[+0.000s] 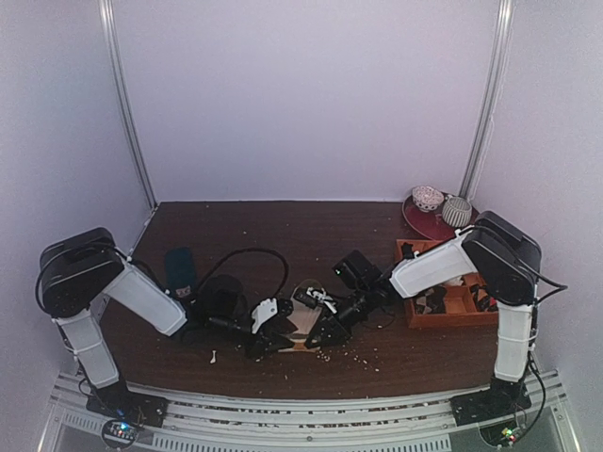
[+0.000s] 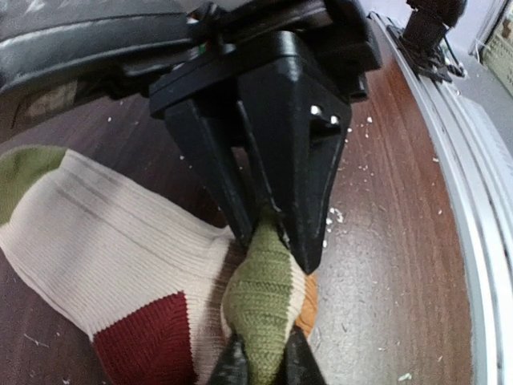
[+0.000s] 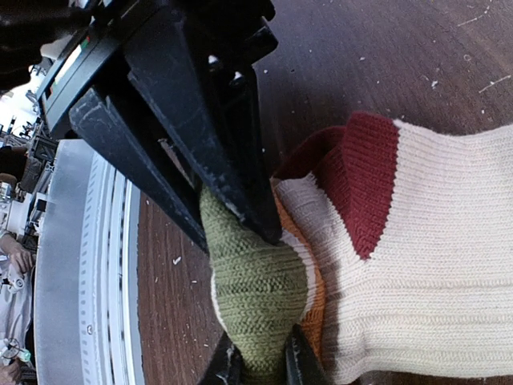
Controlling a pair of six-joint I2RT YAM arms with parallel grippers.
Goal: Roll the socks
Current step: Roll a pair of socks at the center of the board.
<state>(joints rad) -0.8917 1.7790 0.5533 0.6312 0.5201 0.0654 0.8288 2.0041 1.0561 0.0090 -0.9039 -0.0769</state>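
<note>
The socks (image 2: 120,257) are cream ribbed knit with a dark red heel patch, an olive-green toe (image 2: 264,297) and an orange edge beneath. They lie on the brown table between the two arms, mostly hidden in the top view (image 1: 303,326). My left gripper (image 2: 260,365) is shut on the green toe from one side. My right gripper (image 3: 256,370) is shut on the same green toe (image 3: 256,297) from the opposite side. The two grippers meet tip to tip (image 1: 283,331) (image 1: 325,331). The cream leg and red heel (image 3: 365,184) spread away flat.
An orange tray (image 1: 454,318) with dark items stands at the right. Behind it a red plate (image 1: 424,224) holds a patterned bowl and a striped cup. A dark teal bundle (image 1: 179,268) and a black cable loop (image 1: 247,254) lie at the left. A metal rail (image 2: 473,241) runs along the near edge.
</note>
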